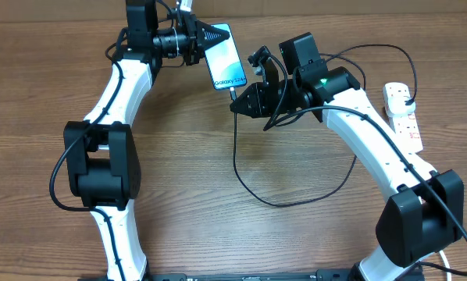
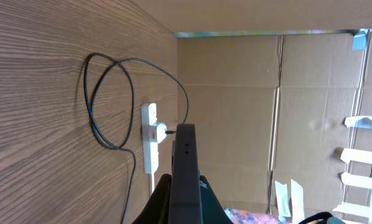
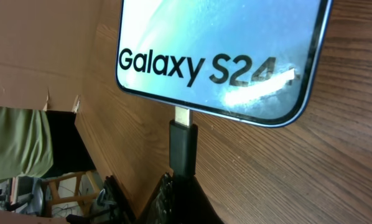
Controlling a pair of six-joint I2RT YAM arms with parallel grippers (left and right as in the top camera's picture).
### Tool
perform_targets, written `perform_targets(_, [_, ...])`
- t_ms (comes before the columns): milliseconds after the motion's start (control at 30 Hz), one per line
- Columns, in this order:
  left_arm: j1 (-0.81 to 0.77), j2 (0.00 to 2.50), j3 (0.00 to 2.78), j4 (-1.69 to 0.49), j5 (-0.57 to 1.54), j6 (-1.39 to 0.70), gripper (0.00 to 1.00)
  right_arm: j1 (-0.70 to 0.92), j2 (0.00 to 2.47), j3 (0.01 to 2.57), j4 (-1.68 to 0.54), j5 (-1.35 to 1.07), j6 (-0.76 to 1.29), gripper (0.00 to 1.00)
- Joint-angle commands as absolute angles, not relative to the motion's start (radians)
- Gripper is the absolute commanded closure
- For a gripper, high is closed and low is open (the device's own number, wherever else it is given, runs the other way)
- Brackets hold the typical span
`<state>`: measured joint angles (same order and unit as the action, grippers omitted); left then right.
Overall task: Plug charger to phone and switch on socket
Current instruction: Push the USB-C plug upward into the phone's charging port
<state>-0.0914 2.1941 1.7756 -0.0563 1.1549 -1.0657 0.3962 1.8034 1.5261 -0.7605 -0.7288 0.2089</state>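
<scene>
Charger (image 3: 183,149) sat pinched by its connector in my right gripper (image 3: 178,190), the metal tip showing just at the bottom edge of the phone (image 3: 223,43). I judged it needed a straight push along the port, with no twisting. My left gripper (image 1: 208,37) was clamped on the phone's far end to brace it, and the socket (image 1: 403,117) lay well off behind my right wrist.

The phone (image 3: 223,50), screen up with "Galaxy S24" legible, sits over the wooden desk (image 3: 335,155). The charger (image 3: 182,149) meets the phone's bottom edge, a little bare metal showing, pinched in the right gripper (image 3: 181,198). Cardboard (image 3: 43,43) stands past the desk's edge
</scene>
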Motion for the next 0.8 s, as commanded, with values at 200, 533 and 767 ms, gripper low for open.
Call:
perform_targets(200, [-0.093, 2.188, 1.785, -0.053, 1.236, -1.047, 0.96, 0.399, 1.767, 1.554, -0.750, -0.719, 0.200, 0.96])
perform_targets(533, [-0.093, 2.188, 1.785, -0.053, 1.250, -1.046, 0.96, 0.399, 1.767, 1.554, -0.750, -0.715, 0.200, 0.96])
perform_targets(767, [-0.093, 2.188, 1.785, -0.053, 1.246, -1.028, 0.96, 0.399, 1.767, 1.554, -0.750, -0.715, 0.200, 0.96])
